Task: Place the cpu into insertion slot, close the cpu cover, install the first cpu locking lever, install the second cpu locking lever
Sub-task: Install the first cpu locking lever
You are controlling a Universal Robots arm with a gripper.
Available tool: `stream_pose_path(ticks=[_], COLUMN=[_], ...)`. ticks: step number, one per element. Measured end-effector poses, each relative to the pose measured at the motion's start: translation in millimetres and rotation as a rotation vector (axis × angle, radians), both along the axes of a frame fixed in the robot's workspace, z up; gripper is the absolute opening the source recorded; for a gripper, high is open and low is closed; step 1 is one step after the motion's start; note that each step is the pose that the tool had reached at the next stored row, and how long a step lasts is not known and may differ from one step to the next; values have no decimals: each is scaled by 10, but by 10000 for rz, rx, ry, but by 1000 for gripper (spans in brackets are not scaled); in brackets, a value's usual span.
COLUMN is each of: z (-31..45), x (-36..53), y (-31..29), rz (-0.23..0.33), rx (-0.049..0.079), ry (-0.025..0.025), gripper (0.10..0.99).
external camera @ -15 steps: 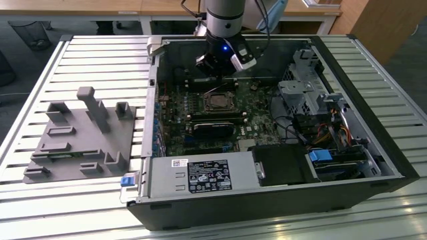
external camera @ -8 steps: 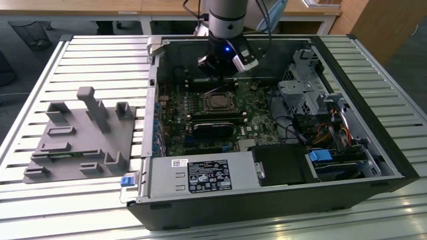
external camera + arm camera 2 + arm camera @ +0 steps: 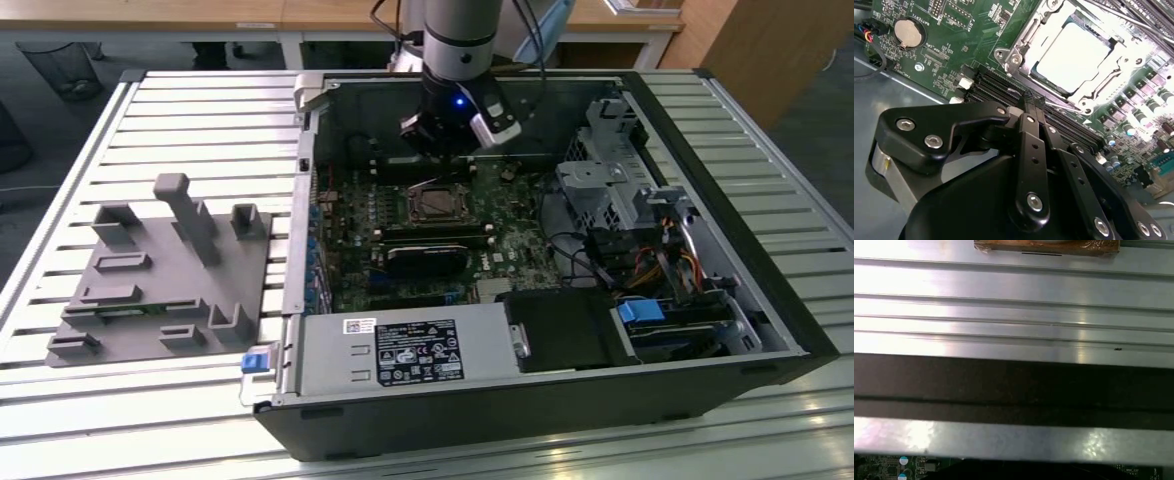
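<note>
Gripper [image 3: 1030, 102] clenched, fingers pressed together on nothing, tips over the green circuit board [image 3: 954, 45] just beside the insertion slot [image 3: 1019, 47]. Cpu [image 3: 1074, 57] seated in slot, silvery cpu cover [image 3: 1104, 82] framing it. Open computer case [image 3: 694, 330] on slatted table [image 3: 174, 100].

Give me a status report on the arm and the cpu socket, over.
End effector shut, empty, low beside the insertion slot. Cpu seated in slot, cpu cover down around it. Nothing blocking the socket.
</note>
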State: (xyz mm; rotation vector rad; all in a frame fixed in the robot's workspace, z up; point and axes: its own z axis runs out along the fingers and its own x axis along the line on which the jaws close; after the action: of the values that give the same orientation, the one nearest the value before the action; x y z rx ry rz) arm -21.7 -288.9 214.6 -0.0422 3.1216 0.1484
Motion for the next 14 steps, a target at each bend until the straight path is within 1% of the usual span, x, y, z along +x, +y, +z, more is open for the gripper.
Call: stream_pose_path(ticks=[5, 10, 14], z=[-54, -108, -137], x=[13, 19, 26], y=[0, 1, 1], rz=[0, -1, 1], rx=[0, 0, 0], ry=[1, 13, 19], gripper=[122, 122, 122])
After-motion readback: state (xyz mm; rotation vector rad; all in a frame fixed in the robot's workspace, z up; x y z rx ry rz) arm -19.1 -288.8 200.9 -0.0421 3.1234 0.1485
